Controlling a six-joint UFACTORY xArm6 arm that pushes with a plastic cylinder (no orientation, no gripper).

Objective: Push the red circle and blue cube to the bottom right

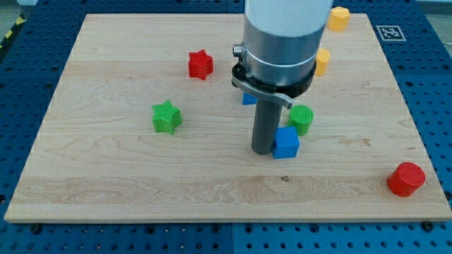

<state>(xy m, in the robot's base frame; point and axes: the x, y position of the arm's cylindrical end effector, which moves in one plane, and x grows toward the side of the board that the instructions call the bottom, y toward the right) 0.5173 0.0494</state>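
Note:
The red circle [406,178] lies near the board's bottom right corner. The blue cube [286,142] sits at the middle of the board, a little right of centre. My tip [263,150] rests on the board right against the blue cube's left side. A second blue block [248,99] is mostly hidden behind the arm, so its shape is unclear.
A green circle [301,119] touches the blue cube's upper right. A green star [167,117] lies at the left, a red star [200,64] above it. Two yellow blocks [340,17] [322,62] lie at the top right. The arm's body [282,42] covers the top middle.

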